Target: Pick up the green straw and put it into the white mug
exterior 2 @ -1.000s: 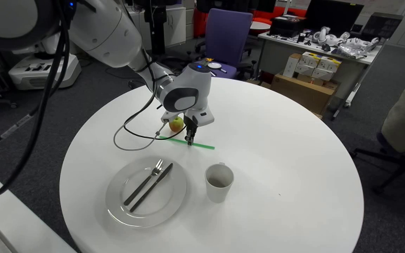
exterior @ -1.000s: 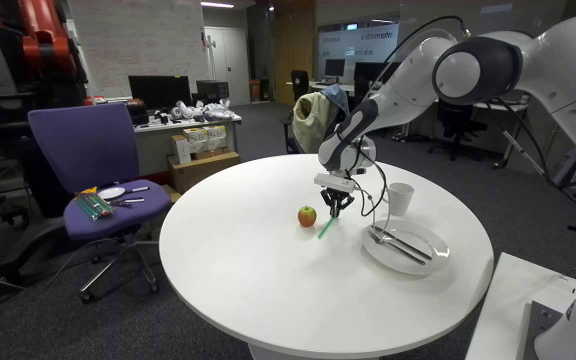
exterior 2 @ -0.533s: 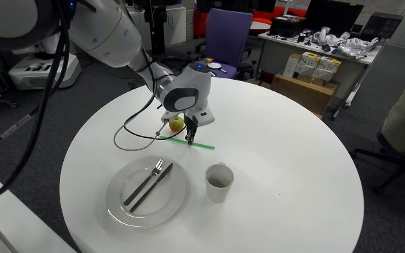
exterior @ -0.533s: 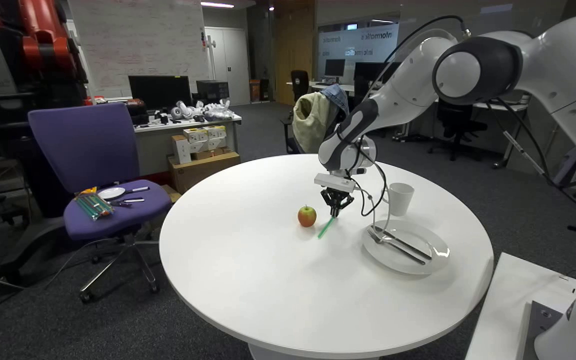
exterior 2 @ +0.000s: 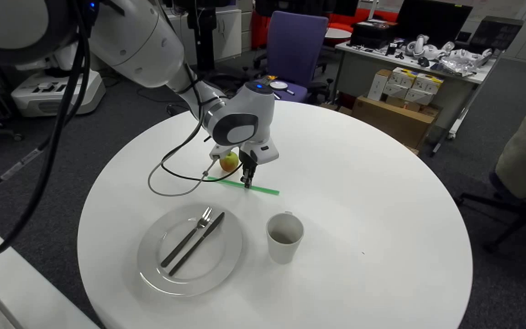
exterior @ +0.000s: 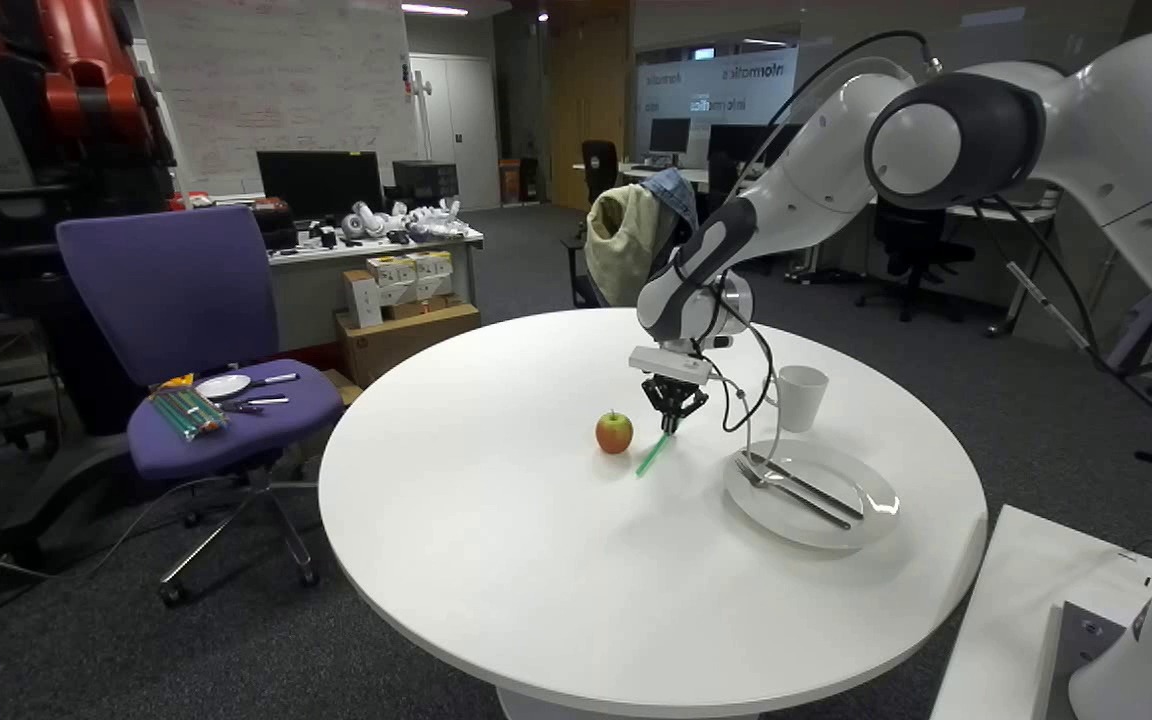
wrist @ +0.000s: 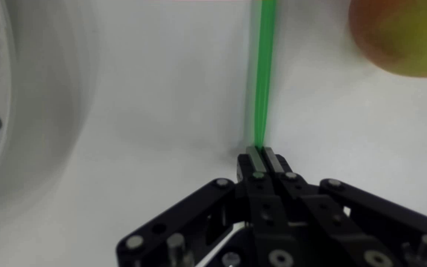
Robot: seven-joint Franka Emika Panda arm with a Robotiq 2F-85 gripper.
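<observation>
Arm (exterior: 792, 205) arched, end effector (wrist: 260, 148) downward, pinching the green straw (wrist: 264, 74), its long axis near level, pointing past the apple (wrist: 406, 35)

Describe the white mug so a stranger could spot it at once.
Start with the big round white table and find the white plate on it, which holds a fork and a knife. Beside the plate, but not touching it, stands the white mug. Unlike its flat neighbour, it is tall, upright and open at the top.
</observation>
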